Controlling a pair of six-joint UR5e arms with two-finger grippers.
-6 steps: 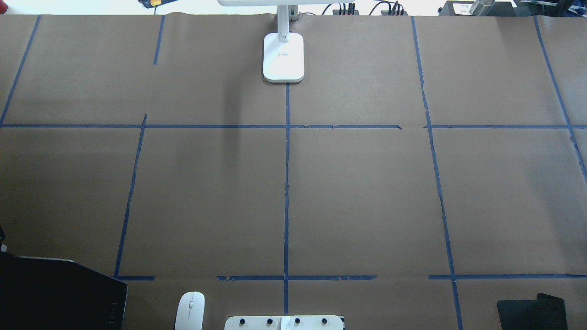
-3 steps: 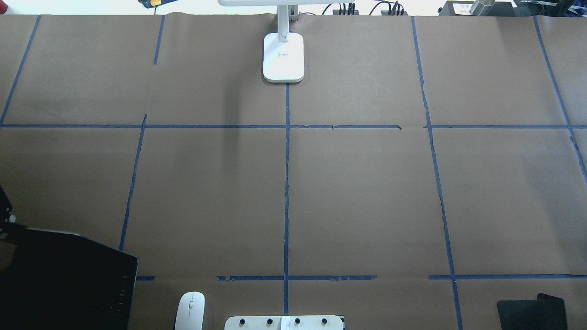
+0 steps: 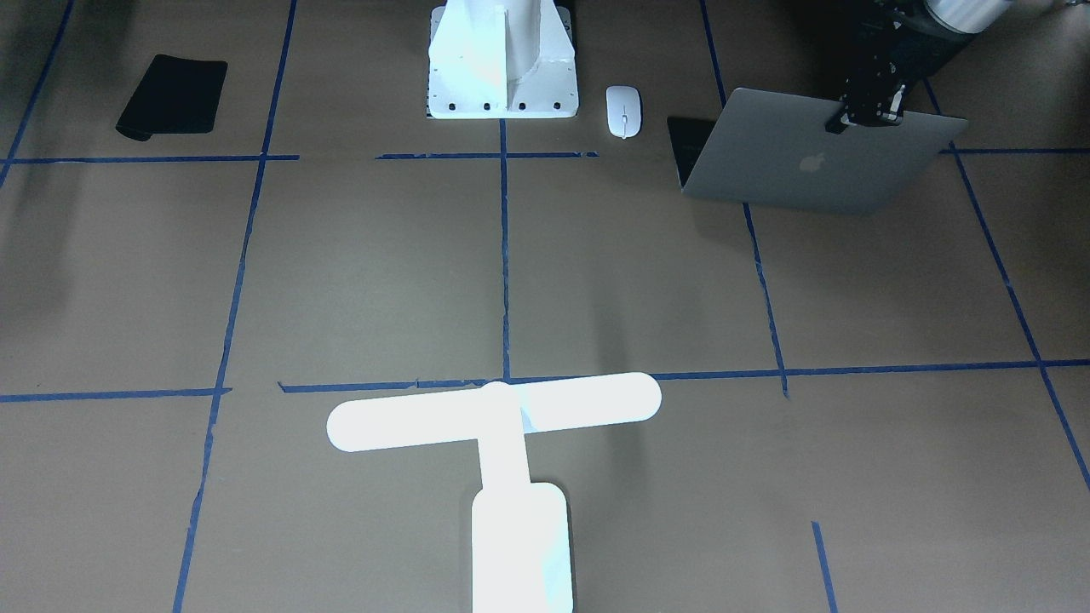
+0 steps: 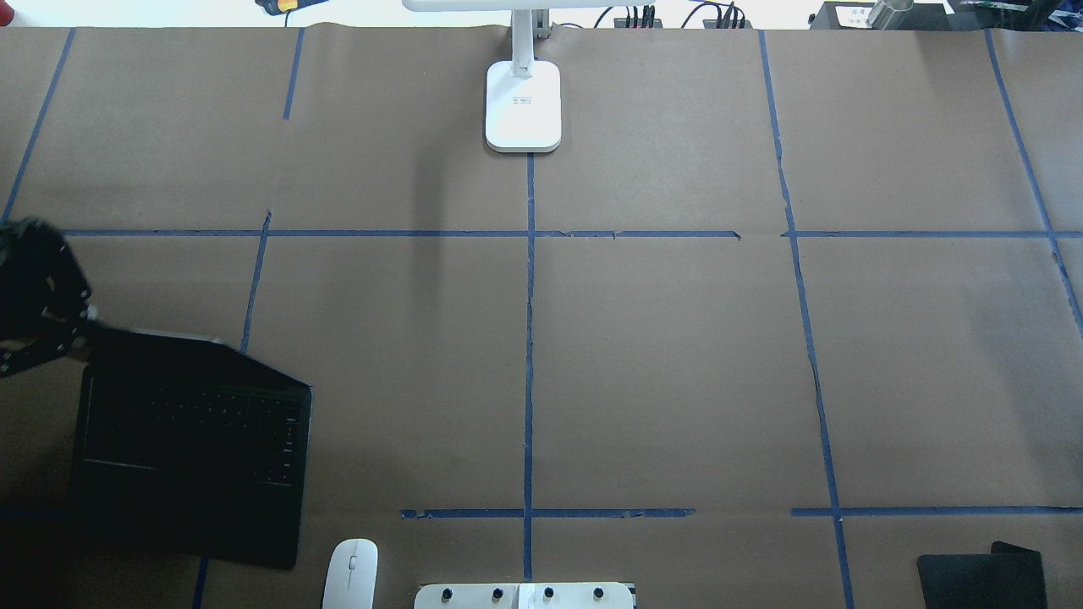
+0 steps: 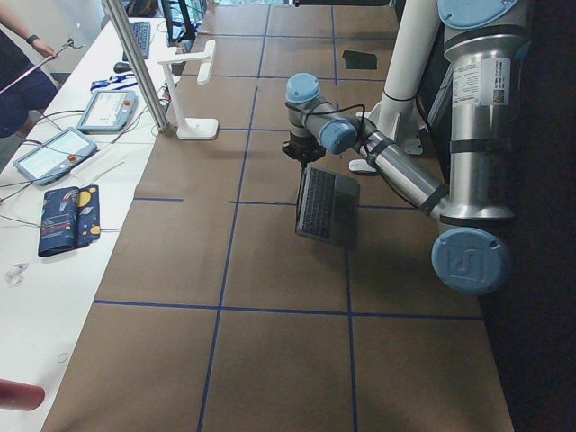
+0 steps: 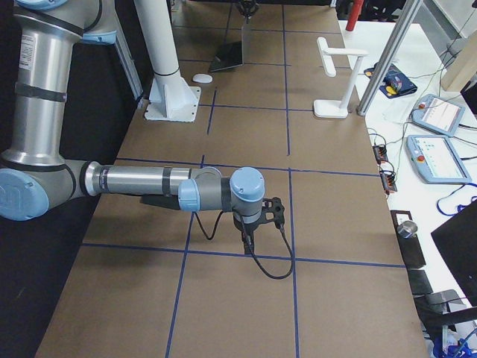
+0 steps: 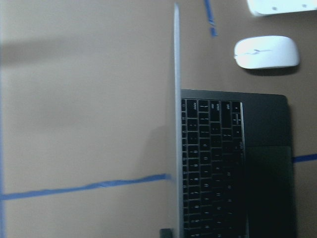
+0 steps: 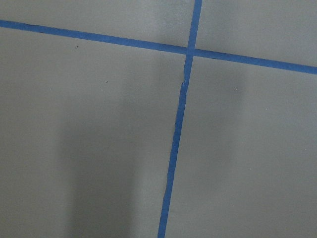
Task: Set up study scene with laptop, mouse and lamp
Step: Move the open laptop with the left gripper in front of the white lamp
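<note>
Desk [image 4: 677, 355]: brown paper cover, matte, slightly creased. Blue tape lines split it into large rectangles. The middle and my right half are wide open ground.

Laptop [image 3: 809, 157]: grey metal, slim, logo on the lid, hinged open. It is near my edge of the desk, toward my left end. My left end effector [image 3: 869, 119] is clamped on the lid's top edge, near its middle. The wrist view shows the lid edge-on, with the black keys and trackpad spread to one side. The side view suggests the base is off the paper, but I cannot tell for sure. Bare paper runs from here to the far edge and to the centre line.

Lamp [image 3: 494, 413]: glowing white, T-shaped, with a round-ended bar, narrow stem and rounded rectangular base. It stands upright at the middle of the far edge, well apart from the laptop.

Pedestal block [image 3: 502, 85]: white, bolted, at the middle of my edge.

Mat [image 3: 173, 94]: flat, black, rectangular, near my right-hand corner.

Right end effector [image 6: 247, 240]: points straight down over a tape crossing on my right half, and nothing lies near it. I cannot tell whether it is wide or narrow. Its wrist camera shows only paper and tape.

Mouse [image 3: 623, 111]: white, smooth oval with a thin centre line. It lies at my edge between the pedestal block and the laptop, just beside the laptop's base corner and not touching it.
</note>
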